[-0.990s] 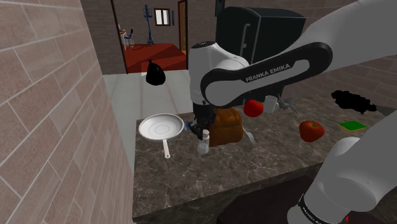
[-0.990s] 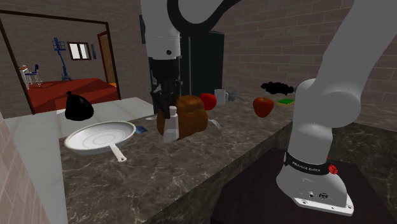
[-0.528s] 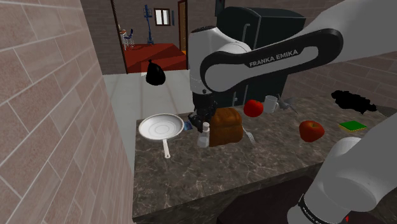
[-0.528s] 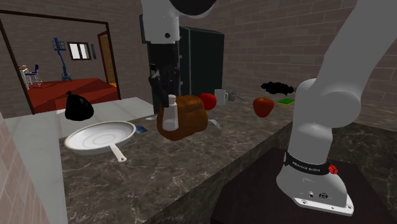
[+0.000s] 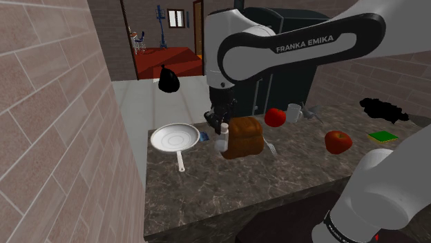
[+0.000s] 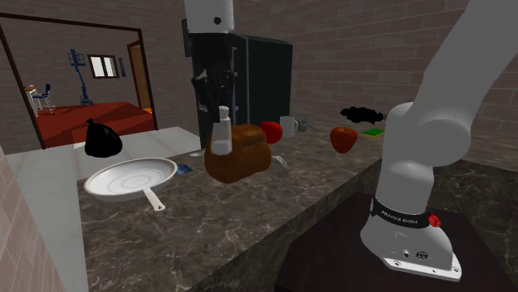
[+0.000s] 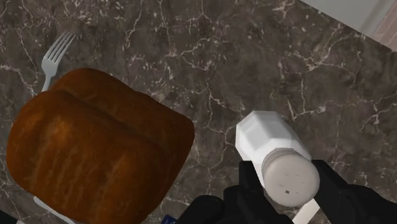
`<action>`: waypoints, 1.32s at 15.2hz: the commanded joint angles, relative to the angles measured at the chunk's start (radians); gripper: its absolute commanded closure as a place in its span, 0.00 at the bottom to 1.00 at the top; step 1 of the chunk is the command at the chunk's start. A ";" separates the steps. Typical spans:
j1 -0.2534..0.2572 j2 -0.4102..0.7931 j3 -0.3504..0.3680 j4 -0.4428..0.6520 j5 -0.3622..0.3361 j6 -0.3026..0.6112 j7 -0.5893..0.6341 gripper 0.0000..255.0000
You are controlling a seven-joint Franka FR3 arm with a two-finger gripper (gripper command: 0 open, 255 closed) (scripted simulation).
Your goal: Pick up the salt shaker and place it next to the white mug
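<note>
My gripper (image 7: 289, 186) is pinching the salt shaker (image 7: 266, 137) by its top, up in the air just beside the bread (image 7: 95, 153). Picking up looks done. Next I should carry it past the bread to the white mug (image 5: 294, 112) and set it down.

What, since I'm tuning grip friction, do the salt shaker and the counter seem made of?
Salt shaker: plain white faceted body with a matte look and a pale cap with tiny holes. The material is left open, perhaps glass or ceramic. Counter: dark stone, marble-like, judging by its white veins; little sheen shows.
</note>
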 commanded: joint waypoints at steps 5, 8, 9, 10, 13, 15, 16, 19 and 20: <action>-0.015 -0.037 -0.039 0.009 -0.002 -0.044 -0.054 1.00; -0.036 -0.085 -0.094 -0.039 -0.011 -0.039 -0.130 1.00; -0.043 -0.098 -0.113 -0.053 -0.016 -0.038 -0.154 1.00; -0.051 -0.111 -0.132 -0.066 -0.021 -0.036 -0.179 1.00; -0.076 -0.142 -0.188 -0.097 -0.040 -0.031 -0.253 1.00; -0.094 -0.157 -0.226 -0.113 -0.054 -0.028 -0.302 1.00; -0.103 -0.163 -0.245 -0.119 -0.062 -0.026 -0.326 1.00; -0.131 -0.174 -0.302 -0.131 -0.087 -0.019 -0.399 1.00; -0.141 -0.175 -0.321 -0.133 -0.096 -0.017 -0.424 1.00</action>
